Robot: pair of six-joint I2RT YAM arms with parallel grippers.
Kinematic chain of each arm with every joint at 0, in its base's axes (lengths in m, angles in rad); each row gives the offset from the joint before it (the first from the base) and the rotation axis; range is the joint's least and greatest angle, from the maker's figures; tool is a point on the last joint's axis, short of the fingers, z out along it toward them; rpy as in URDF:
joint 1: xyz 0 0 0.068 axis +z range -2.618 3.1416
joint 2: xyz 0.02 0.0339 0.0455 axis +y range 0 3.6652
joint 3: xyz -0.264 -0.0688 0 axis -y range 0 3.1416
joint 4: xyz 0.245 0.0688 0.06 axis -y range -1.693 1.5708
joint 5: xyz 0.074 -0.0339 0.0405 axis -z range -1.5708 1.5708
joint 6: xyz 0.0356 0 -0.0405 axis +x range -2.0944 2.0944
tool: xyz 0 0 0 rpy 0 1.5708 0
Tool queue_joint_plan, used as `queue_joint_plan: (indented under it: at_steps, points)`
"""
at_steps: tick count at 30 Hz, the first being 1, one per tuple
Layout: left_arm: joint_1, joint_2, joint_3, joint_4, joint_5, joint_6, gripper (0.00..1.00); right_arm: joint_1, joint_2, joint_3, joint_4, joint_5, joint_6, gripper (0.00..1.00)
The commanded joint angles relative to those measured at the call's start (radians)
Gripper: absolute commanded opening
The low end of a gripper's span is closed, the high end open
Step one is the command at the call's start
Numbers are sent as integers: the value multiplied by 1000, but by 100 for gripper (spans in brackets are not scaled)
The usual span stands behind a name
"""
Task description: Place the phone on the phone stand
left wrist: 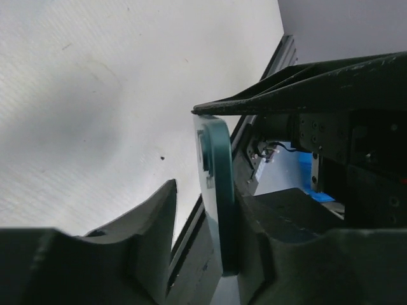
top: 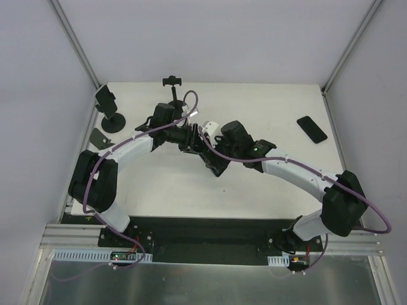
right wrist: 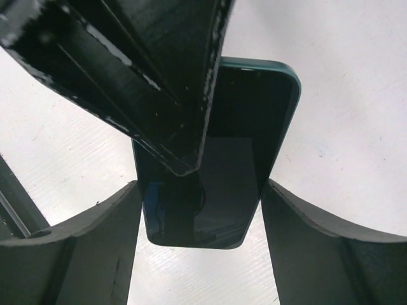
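A teal-edged phone with a dark screen stands between the fingers of my right gripper, which press its two long sides. From the left wrist the same phone shows edge-on inside my left gripper: it lies against the right finger, and a clear gap separates it from the left finger. Both grippers meet mid-table, where the phone is mostly hidden. A black stand on a round base is at the far left. A clamp-type stand is at the back edge.
A second, black phone lies flat at the right of the white table. A small dark plate lies near the left edge. Grey walls close the left and right sides, with the arm bases along the near rail.
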Motion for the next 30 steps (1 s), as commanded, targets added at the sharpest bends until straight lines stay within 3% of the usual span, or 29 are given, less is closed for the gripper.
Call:
queue_joint_plan:
  at_steps: [1, 6, 7, 8, 10, 13, 18, 21, 24, 26, 30]
  points:
    - [-13, 11, 34, 33, 70, 9, 26, 25, -5, 70, -2, 34, -39, 1]
    - [-13, -20, 36, 31, 62, 41, 0, 39, 1, 81, -8, 91, -53, 1]
    - [-12, -29, 34, 28, 44, 50, 0, 40, 1, 84, -5, 101, -52, 12]
    - [-12, -40, 34, 18, 31, 76, 0, 41, -2, 84, -2, 123, -47, 44]
    - [2, -69, 37, -4, -21, 104, 0, 41, -7, 82, 19, 143, -29, 71]
    - [36, -121, 53, -67, -84, 191, 0, 33, -22, 78, 113, 186, -4, 91]
    - [76, -245, 71, -198, -347, 395, 0, -30, 12, 188, 287, 158, 100, 96]
    - [100, -325, 65, -248, -502, 458, 0, -102, 33, 181, 421, -16, 195, 97]
    - [204, -420, 51, -306, -510, 486, 0, -136, 55, 93, 537, -70, 223, 97]
    - [264, -478, 12, -327, -522, 544, 0, -142, 84, 53, 545, -66, 231, 97]
    - [350, -656, -71, -292, -781, 637, 0, -142, 64, 35, 548, -90, 301, 97]
